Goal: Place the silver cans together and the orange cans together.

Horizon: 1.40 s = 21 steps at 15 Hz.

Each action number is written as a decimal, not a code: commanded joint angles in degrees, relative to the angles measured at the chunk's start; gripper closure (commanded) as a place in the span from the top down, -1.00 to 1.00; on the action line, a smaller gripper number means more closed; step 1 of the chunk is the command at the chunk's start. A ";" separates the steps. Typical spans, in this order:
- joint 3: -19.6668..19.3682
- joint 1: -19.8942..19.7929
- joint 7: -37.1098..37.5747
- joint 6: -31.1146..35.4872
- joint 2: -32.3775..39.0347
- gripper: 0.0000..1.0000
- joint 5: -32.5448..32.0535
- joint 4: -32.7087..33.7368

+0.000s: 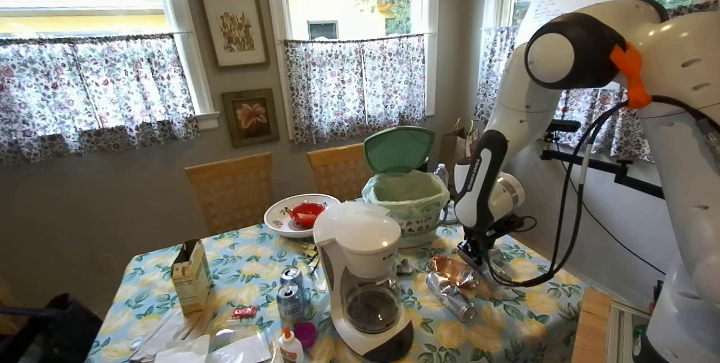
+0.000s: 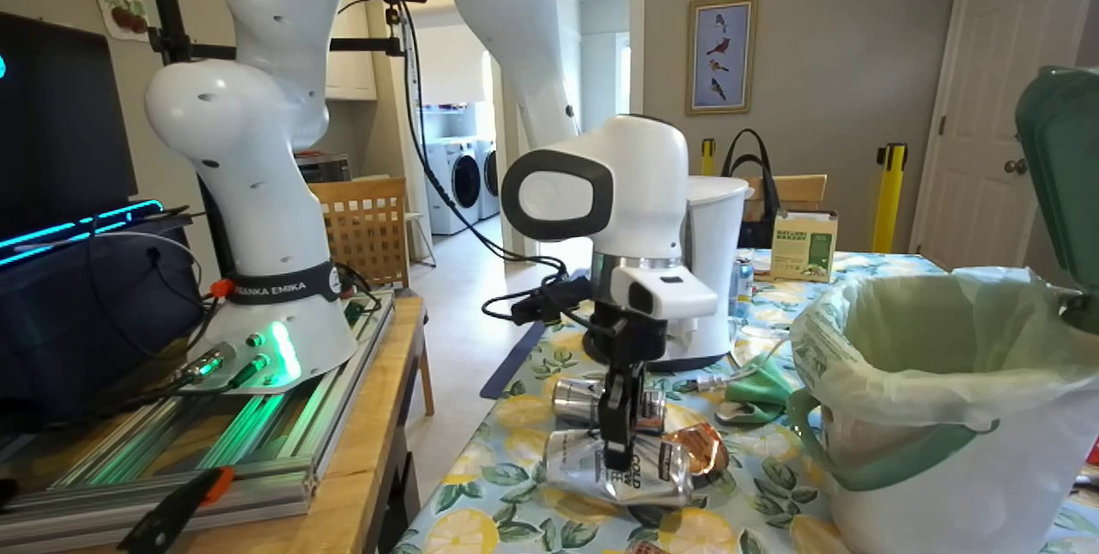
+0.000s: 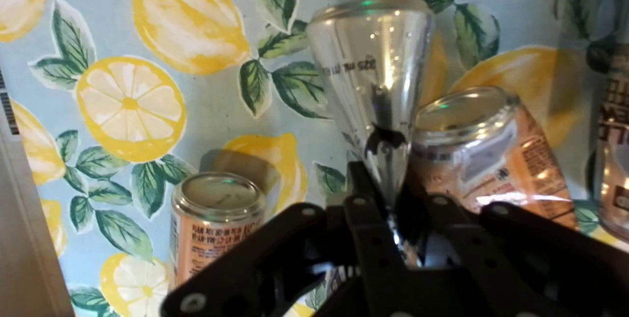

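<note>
In the wrist view, an orange can [image 3: 216, 231] sits toward the left edge of the tabletop [image 3: 211, 105], the pincer [image 3: 387, 187] grips a silver can [image 3: 373, 61], and a crumpled orange can [image 3: 491, 157] lies just right. In an exterior view, another silver can [image 2: 577, 400] lies near the left edge.

End effector [image 2: 618, 455] at silver can [image 2: 648, 477] on tablecloth [image 2: 485, 490].

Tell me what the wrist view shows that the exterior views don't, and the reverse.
Only the wrist view: the volume print on the gripped silver can, and how that can narrows toward the gripper.
Only the exterior views: the white coffee maker and the green-lidded bin.
Shared: the gripper, an orange can and, in an exterior view, that silver can.
</note>
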 commanded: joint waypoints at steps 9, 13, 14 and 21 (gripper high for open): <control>5.59 1.88 -0.40 -5.72 -9.83 -0.91 0.62 -1.93; 9.26 1.55 -0.86 -9.08 -11.40 -0.91 2.16 -1.16; 9.96 1.69 -0.76 -9.79 -11.58 -0.91 2.22 -0.89; 15.96 1.34 -1.81 -12.59 -8.56 -0.91 8.27 2.18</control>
